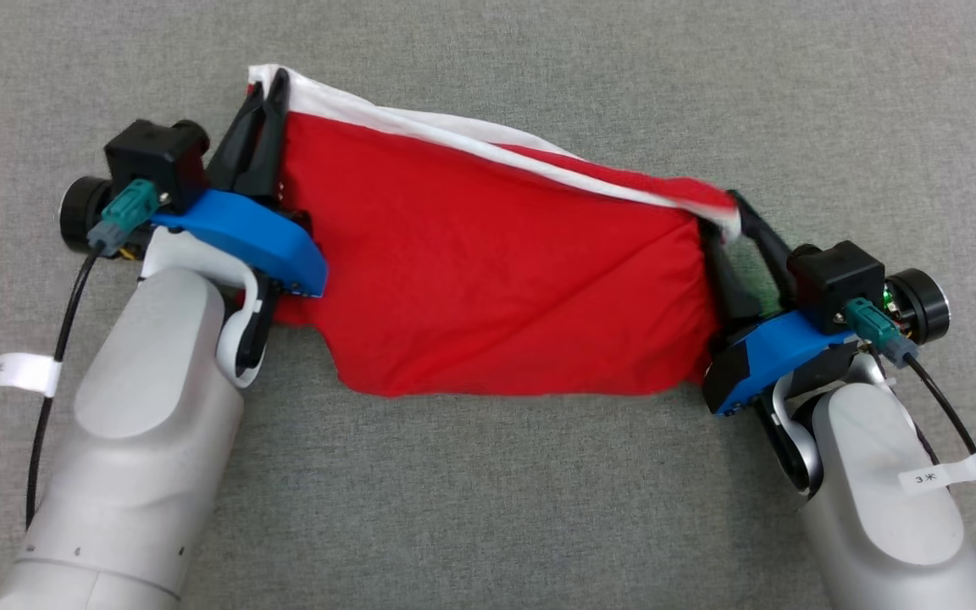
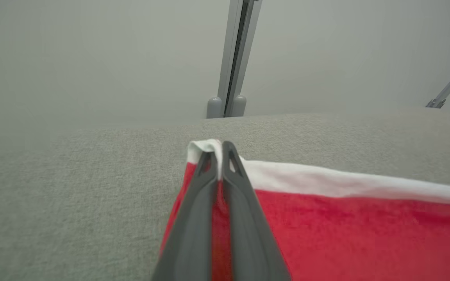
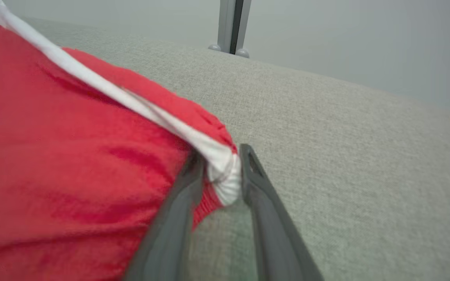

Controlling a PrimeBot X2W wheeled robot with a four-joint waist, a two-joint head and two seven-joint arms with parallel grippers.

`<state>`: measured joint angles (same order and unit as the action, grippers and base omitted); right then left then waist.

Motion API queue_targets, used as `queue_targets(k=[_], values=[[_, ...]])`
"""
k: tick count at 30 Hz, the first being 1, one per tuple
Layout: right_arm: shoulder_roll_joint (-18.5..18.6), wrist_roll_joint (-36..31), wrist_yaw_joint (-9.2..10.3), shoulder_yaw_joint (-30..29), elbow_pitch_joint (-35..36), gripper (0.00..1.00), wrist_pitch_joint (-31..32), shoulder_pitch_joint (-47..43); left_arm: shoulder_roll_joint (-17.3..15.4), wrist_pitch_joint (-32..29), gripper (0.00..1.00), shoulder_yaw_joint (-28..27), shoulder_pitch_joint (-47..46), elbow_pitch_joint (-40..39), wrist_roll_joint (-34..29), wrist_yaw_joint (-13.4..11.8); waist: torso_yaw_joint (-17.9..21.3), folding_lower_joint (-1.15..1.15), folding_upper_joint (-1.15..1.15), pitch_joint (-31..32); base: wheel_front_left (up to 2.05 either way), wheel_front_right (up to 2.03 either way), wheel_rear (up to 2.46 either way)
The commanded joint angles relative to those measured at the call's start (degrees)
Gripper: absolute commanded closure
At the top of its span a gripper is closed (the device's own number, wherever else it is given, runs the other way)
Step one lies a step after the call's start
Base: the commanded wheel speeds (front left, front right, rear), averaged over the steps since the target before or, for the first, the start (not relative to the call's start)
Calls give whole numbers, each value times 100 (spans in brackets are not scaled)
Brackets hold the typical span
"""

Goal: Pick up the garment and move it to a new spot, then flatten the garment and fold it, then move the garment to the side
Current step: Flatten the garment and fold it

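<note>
A red garment [image 1: 488, 271] with a white band along its far edge hangs stretched between my two grippers above the grey cloth-covered table [image 1: 488, 508]. My left gripper [image 1: 272, 85] is shut on the garment's far left corner; the left wrist view shows its tips [image 2: 217, 150] pinching the white band of the garment [image 2: 346, 234]. At the right end, my right gripper [image 1: 721, 216] has its fingers parted. In the right wrist view the bunched white corner of the garment [image 3: 72, 156] still sits between the spread tips of that gripper [image 3: 222, 154], with table showing below it.
The grey table surface extends on all sides of the garment. A grey upright post [image 2: 233, 58] stands past the table's far edge, also seen from the right wrist as the post [image 3: 231, 23]. Black cables with white tags trail from both forearms.
</note>
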<state>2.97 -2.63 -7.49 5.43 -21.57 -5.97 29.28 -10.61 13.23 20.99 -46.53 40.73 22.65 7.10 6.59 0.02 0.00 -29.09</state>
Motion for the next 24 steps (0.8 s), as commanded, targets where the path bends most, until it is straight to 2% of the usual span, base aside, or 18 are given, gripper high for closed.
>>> queue_targets(k=[1,2,3,14,20,24], values=[[-8,27,-1,-1,-24,0,-48,86,26,48,83,14,-121,27,-13,36,-2,-2,0,15,0,0,0],[-7,32,-1,-25,-41,0,-85,83,52,66,49,39,-162,82,5,38,-5,-2,0,30,0,0,0],[-7,32,-1,-66,-47,0,-120,66,71,84,0,61,-196,115,13,41,-10,-2,0,48,0,0,0],[-6,58,0,-514,181,0,-146,-477,54,98,0,168,137,244,183,47,-122,-2,0,437,0,0,0],[-7,74,-1,-694,563,0,0,-914,3,-290,0,271,653,-31,346,46,-170,-2,0,724,0,0,0],[-6,107,0,-744,877,0,137,-1184,-69,-742,0,326,1033,-289,413,-94,-148,-2,0,869,0,0,0]])
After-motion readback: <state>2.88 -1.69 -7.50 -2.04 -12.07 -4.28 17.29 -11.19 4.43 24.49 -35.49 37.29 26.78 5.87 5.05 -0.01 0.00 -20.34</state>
